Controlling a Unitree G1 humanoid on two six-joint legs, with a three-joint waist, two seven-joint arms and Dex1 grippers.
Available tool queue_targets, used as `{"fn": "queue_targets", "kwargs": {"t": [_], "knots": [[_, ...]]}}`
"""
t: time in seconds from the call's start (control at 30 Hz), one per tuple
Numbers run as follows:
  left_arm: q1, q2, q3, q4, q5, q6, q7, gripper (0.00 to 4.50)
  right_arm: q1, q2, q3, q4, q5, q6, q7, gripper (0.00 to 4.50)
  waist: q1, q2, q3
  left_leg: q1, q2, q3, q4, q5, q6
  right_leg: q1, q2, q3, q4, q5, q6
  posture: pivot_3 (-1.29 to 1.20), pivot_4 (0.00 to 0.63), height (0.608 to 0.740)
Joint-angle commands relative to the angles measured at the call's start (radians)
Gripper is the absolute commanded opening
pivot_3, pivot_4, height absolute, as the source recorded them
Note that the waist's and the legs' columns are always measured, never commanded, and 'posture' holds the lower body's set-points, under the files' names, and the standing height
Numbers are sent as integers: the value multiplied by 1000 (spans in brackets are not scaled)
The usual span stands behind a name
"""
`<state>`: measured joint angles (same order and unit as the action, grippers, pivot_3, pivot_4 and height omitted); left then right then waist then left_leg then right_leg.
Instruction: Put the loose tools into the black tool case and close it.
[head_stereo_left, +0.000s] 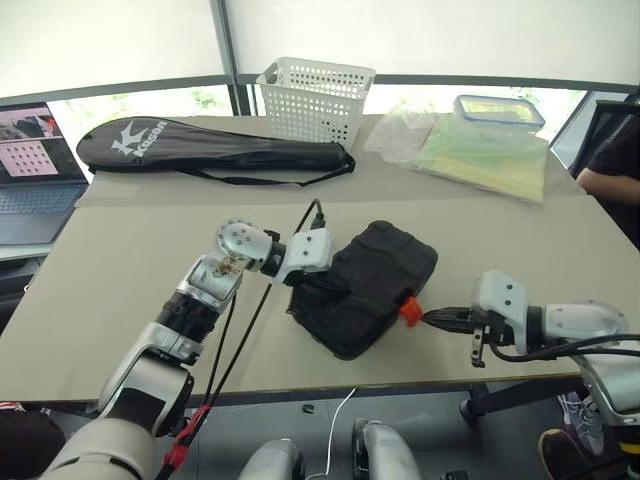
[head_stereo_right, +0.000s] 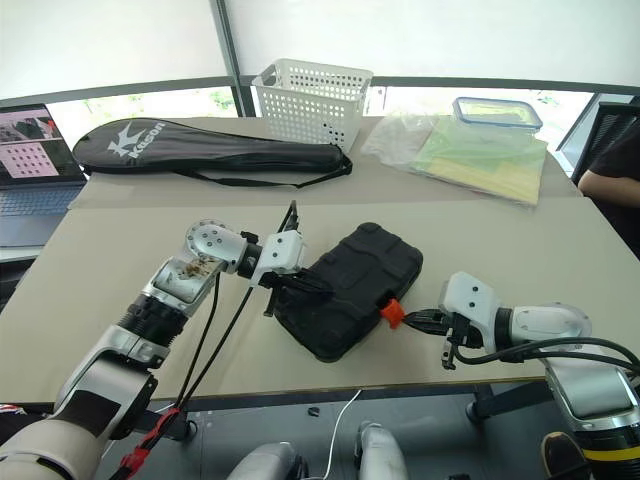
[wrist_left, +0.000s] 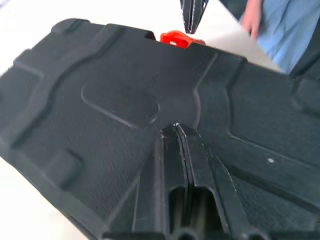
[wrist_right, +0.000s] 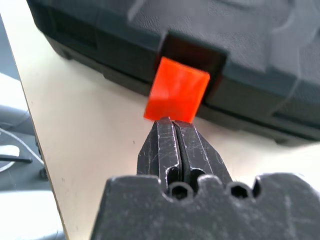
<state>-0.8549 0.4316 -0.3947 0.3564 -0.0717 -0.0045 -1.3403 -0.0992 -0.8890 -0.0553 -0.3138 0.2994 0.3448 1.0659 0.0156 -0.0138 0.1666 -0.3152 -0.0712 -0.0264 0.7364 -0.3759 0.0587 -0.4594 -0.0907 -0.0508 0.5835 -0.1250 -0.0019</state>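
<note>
The black tool case (head_stereo_left: 385, 270) lies closed and slantwise on the table's front middle, textured lid up. Its orange latch (head_stereo_left: 410, 310) sticks out from the near right edge. My left gripper (wrist_left: 175, 129) is shut, with its tips resting on the lid near the case's left end (head_stereo_right: 300, 283). My right gripper (head_stereo_left: 430, 317) is also shut, and its tips touch the underside of the latch (wrist_right: 177, 90). It holds nothing. The loose tools are out of view.
A long black racket bag (head_stereo_left: 200, 145) and a white basket (head_stereo_left: 315, 95) sit at the back. Plastic bags (head_stereo_left: 480, 155) and a lidded container (head_stereo_left: 498, 110) lie back right. A laptop (head_stereo_left: 35, 170) stands far left. A person's arm (head_stereo_left: 610, 165) is at the right edge.
</note>
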Motion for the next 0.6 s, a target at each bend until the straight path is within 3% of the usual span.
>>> {"fn": "queue_targets", "kwargs": {"t": [0.03, 0.33, 0.6], "knots": [[21, 3, -38, 44, 57, -34, -5, 41, -9, 22, 10, -5, -2, -12, -22, 0, 0, 0, 0, 0, 0, 0, 0, 0, 1, 0, 0, 0, 0, 0, 0, 0, 150, 740], [17, -1, -18, 32, 41, -19, -15, 41, -76, 100, 104, 73, -76, -11, -86, 0, -3, 0, -1, 0, 0, 0, 0, 0, 1, 0, 2, 0, -1, 0, 0, 0, 150, 740], [18, -8, -56, 61, 102, -103, 6, 41, -78, 152, 67, 6, -41, 28, -142, 0, -5, 0, -1, 0, 0, 0, 0, 0, 1, 0, 2, 0, -1, 0, 0, 0, 150, 740]]}}
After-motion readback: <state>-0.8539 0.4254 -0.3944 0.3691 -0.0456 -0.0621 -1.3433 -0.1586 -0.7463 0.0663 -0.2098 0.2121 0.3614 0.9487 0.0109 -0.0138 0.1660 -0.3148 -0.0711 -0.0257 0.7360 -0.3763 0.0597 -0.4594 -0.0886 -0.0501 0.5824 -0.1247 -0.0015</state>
